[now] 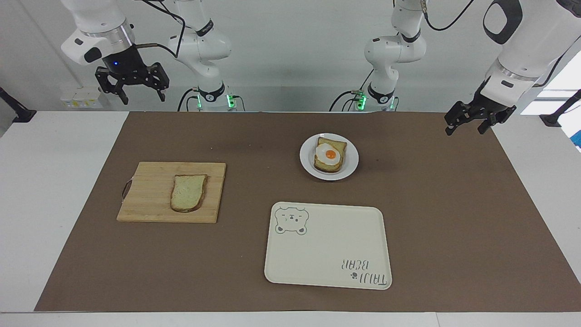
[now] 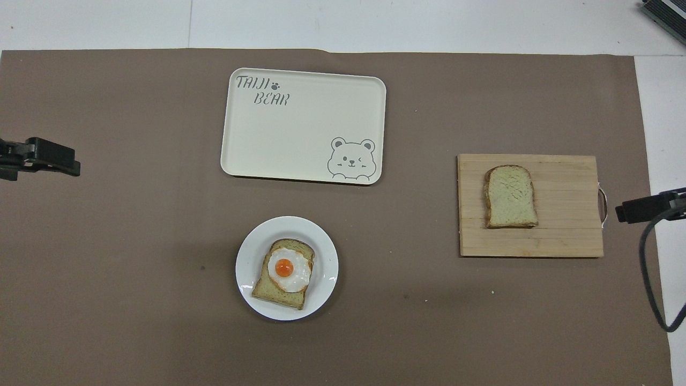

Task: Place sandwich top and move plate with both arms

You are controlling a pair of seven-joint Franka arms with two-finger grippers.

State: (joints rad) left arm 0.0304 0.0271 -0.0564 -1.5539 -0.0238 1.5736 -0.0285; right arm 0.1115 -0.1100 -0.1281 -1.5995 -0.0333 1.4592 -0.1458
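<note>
The sandwich top [image 1: 189, 193] [image 2: 510, 197], a plain bread slice, lies flat on a wooden cutting board [image 1: 147, 195] [image 2: 568, 214] toward the right arm's end of the table. The white plate [image 1: 352, 160] [image 2: 245, 262] sits near the middle, nearer to the robots, and carries a toast slice with a fried egg [image 1: 329, 155] [image 2: 286, 271]. My right gripper [image 1: 142, 97] [image 2: 640, 208] hangs open and empty high over the right arm's end of the table, above the board's end. My left gripper [image 1: 465, 131] [image 2: 45, 155] is open and empty over the mat's side at the left arm's end.
A cream rectangular tray with a bear drawing [image 1: 327, 245] [image 2: 300, 128] lies farther from the robots than the plate. A brown mat [image 1: 454, 218] [image 2: 134, 241] covers most of the white table. The right arm's cable [image 2: 651, 279] hangs at the mat's edge.
</note>
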